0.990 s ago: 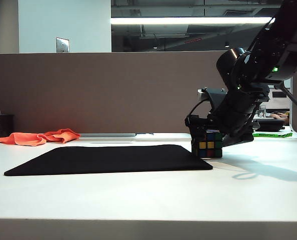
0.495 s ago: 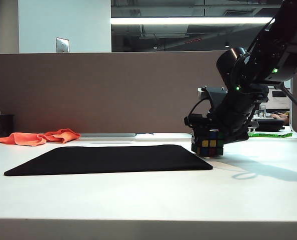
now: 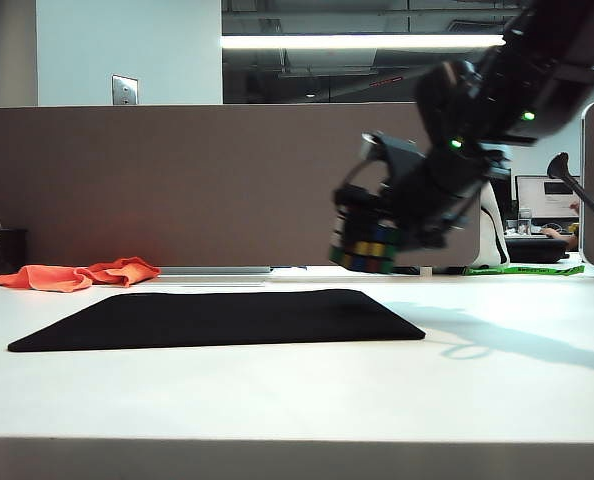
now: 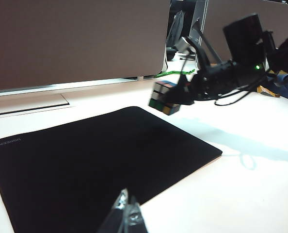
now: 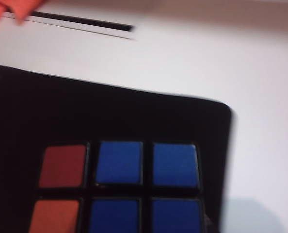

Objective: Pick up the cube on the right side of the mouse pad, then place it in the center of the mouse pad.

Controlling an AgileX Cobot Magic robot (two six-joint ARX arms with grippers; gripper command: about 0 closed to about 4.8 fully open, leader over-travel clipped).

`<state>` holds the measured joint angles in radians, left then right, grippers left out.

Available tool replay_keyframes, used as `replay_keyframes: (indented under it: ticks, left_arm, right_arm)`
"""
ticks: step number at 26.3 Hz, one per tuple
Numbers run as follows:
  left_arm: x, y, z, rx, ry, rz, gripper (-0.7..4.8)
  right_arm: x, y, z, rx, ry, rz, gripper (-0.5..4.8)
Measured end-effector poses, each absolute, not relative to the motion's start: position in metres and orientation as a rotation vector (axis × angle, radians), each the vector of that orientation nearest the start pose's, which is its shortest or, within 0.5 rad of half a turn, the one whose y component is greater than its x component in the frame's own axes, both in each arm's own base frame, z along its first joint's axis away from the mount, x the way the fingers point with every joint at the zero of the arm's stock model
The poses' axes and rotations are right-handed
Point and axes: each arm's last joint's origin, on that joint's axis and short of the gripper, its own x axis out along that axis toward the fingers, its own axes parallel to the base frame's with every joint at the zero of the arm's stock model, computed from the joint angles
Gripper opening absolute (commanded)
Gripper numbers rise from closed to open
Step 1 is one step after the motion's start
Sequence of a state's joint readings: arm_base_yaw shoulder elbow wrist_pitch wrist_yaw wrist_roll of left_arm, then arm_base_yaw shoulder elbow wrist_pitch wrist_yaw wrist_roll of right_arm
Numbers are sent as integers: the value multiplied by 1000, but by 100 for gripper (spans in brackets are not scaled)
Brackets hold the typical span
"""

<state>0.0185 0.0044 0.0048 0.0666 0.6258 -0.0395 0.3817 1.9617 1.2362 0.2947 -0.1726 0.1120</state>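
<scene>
Now that the cube has left the worktop, where it sat a second ago just off the right edge of the mouse pad, we have the pick-up done and the carry begun. Our right tool is pinching the cube, which hangs tilted in the air above the pad's right end, clear of the surface. From the left wrist view we see it over the pad's far right corner, the arm reaching in from the right side of the worktop. The right wrist view shows only blue, red and orange stickers close up, with the black pad beneath.

Our left tool waits raised by the pad's near edge, its tips pressed together and holding nothing.

We judge that the cube has to travel further toward the middle of the pad before lowering. An orange cloth lies near the far left edge, well apart.
</scene>
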Motion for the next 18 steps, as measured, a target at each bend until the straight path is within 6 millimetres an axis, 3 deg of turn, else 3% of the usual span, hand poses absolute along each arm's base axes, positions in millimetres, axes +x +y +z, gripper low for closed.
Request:
replay_keyframes:
  ticks: [2, 9, 12, 18]
  left_arm:
    - [92, -15, 171, -17, -53, -608, -6]
    - [92, -15, 171, -17, -52, -608, -6]
    - [92, -15, 171, -17, -53, -608, -6]
    - [92, -15, 171, -17, -53, -608, -6]
  right_arm:
    - [392, 195, 204, 54, 421, 599, 292]
    - [373, 241, 217, 12, 413, 608, 292]
    - [353, 276, 209, 0, 430, 606, 292]
    - [342, 306, 192, 50, 466, 518, 292]
